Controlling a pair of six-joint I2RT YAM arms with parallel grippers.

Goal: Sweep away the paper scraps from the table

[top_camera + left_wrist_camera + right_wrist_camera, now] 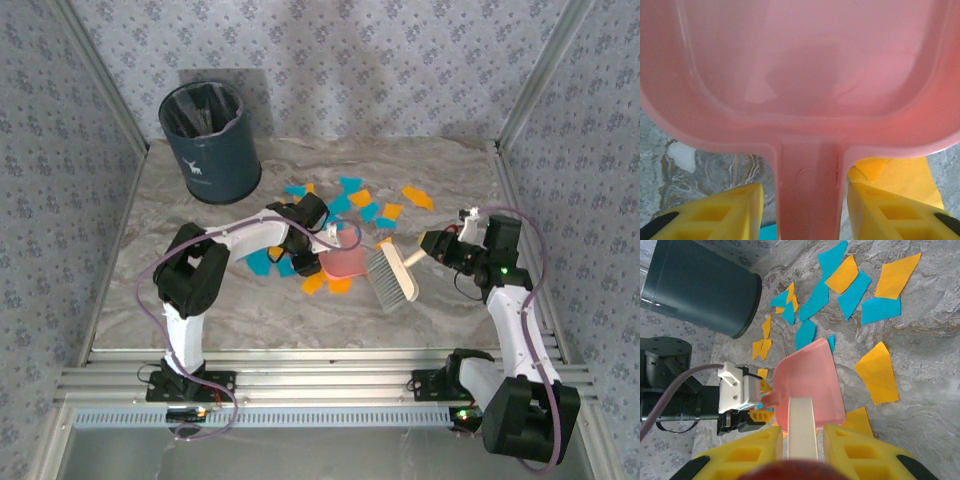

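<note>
Fingers [730, 212] of moulded yellow plastic, ribbed with square hollows, are seen on the left gripper [805, 200]. They are set narrowly apart on either side of the smooth pink handle of the dustpan [805, 75], with a thin gap showing on each side. The glossy, shallow scoop is cut off at the top and sides in the left wrist view. The right gripper [802, 440] is closed on the flat cream handle of the brush [392, 275], whose pale bristle head is tilted just beside the dustpan. The paper scraps [877, 372], flat angular pieces in turquoise and orange, are scattered over the veined, marble-look table [130, 250] around and beyond the dustpan. Some are partly hidden beneath it and the left arm. A dark round bin [212, 145] is stood at the far left corner, well apart
</note>
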